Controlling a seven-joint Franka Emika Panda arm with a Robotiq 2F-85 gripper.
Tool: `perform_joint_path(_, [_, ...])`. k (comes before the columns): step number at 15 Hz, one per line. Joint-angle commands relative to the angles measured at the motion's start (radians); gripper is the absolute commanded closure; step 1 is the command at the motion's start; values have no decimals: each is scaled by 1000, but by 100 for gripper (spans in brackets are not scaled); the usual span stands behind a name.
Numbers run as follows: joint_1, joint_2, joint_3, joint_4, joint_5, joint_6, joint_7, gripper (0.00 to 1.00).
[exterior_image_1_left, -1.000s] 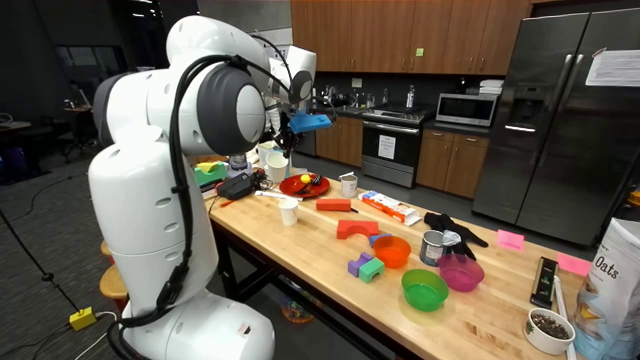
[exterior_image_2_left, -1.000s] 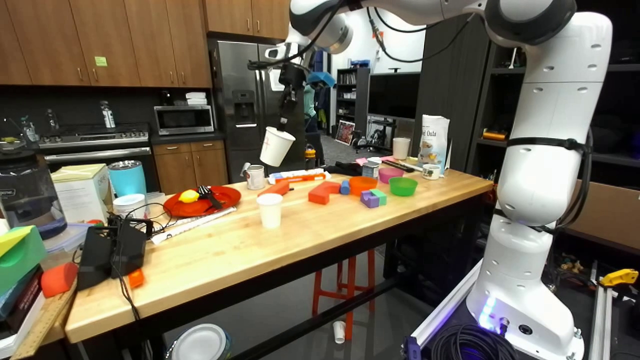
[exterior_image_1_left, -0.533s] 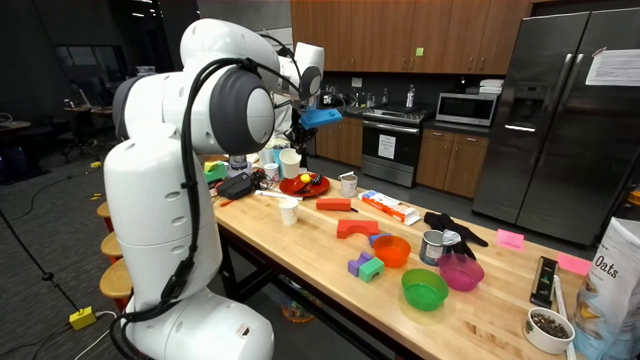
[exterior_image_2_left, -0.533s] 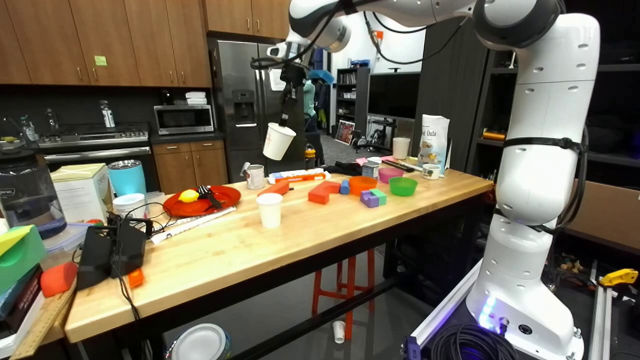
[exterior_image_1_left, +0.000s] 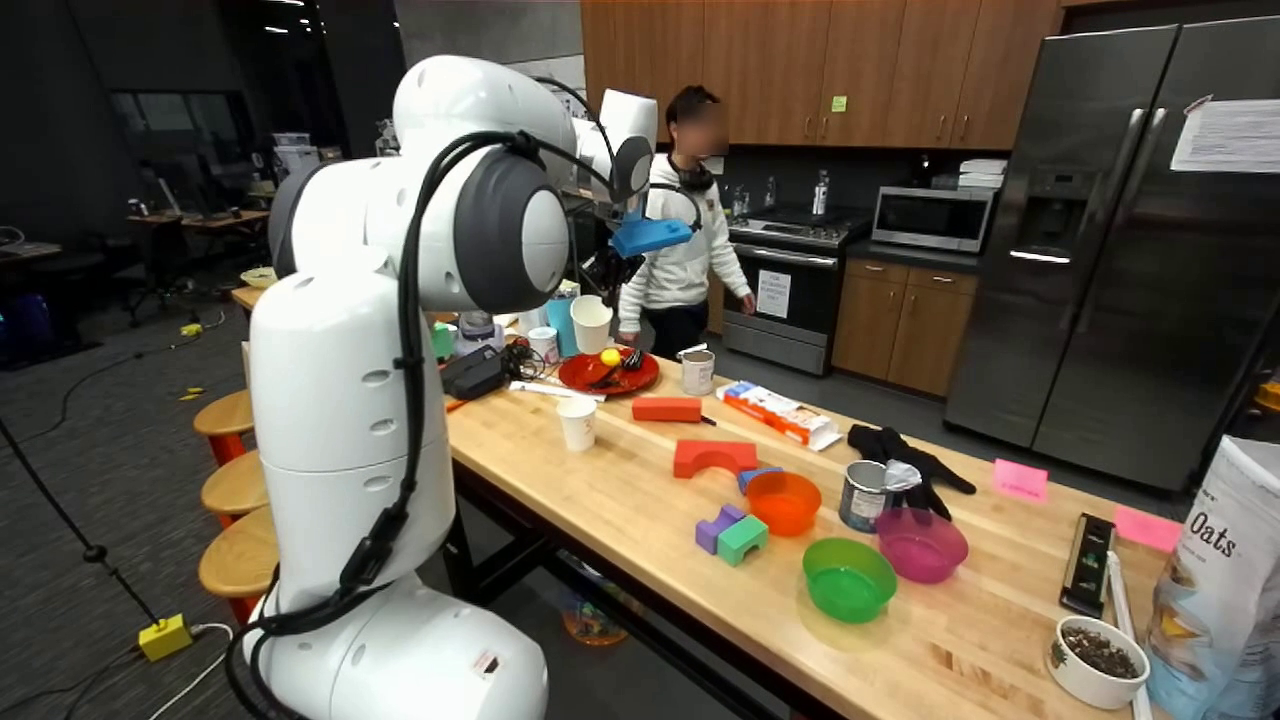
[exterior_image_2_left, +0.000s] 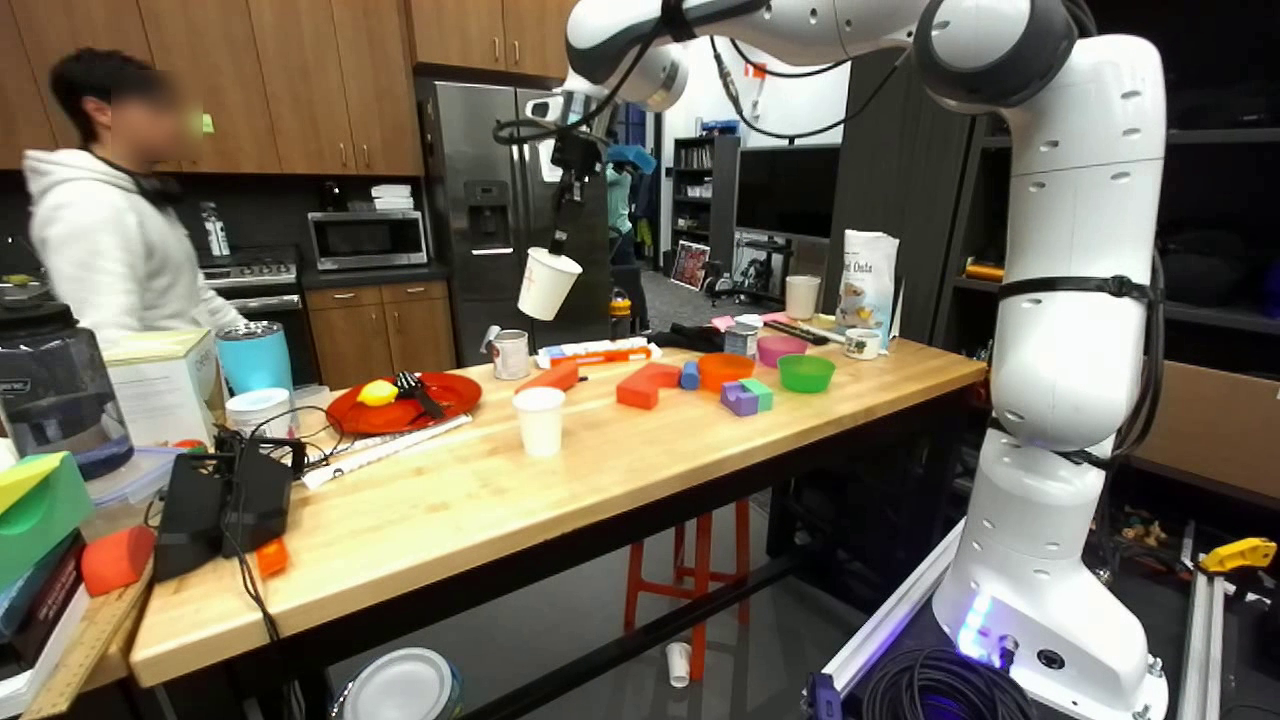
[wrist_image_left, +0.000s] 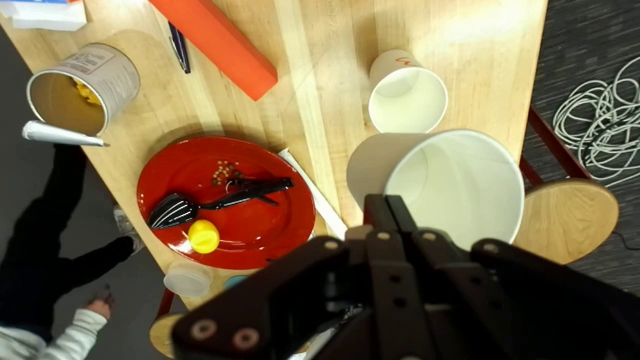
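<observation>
My gripper (wrist_image_left: 385, 198) is shut on the rim of a large white paper cup (wrist_image_left: 462, 187), one finger inside and one outside. The cup hangs tilted in the air above the table, mouth up; it shows in both exterior views (exterior_image_1_left: 592, 325) (exterior_image_2_left: 549, 285). A smaller white cup (wrist_image_left: 410, 97) stands upright on the table beside it in the wrist view and in both exterior views (exterior_image_1_left: 577, 425) (exterior_image_2_left: 540, 422). A red plate (wrist_image_left: 240, 252) with black utensils (wrist_image_left: 225, 200) and a yellow lemon-like item (wrist_image_left: 204, 236) lies on the other side of the gripper.
An open can (exterior_image_1_left: 698, 371), red blocks (exterior_image_1_left: 714, 458), a box (exterior_image_1_left: 780, 412), an orange bowl (exterior_image_1_left: 785, 503), a green bowl (exterior_image_1_left: 849, 580) and a magenta bowl (exterior_image_1_left: 922, 546) are on the table. A blue tumbler (exterior_image_2_left: 255, 358) and black speakers (exterior_image_2_left: 220, 500) crowd one end. A person (exterior_image_1_left: 690, 240) stands behind the table.
The arm has swung, carrying the held cup a little to the right in an exterior view, toward the plate side. The grip is unchanged. A person has come into view.
</observation>
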Motion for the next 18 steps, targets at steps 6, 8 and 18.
perform_joint_path(6, [-21,56,26,55,73,-91,-22,99])
perform_joint_path(8, [-22,56,29,55,98,-130,-19,99])
perform_joint_path(18, [-14,66,18,79,81,-244,68,99])
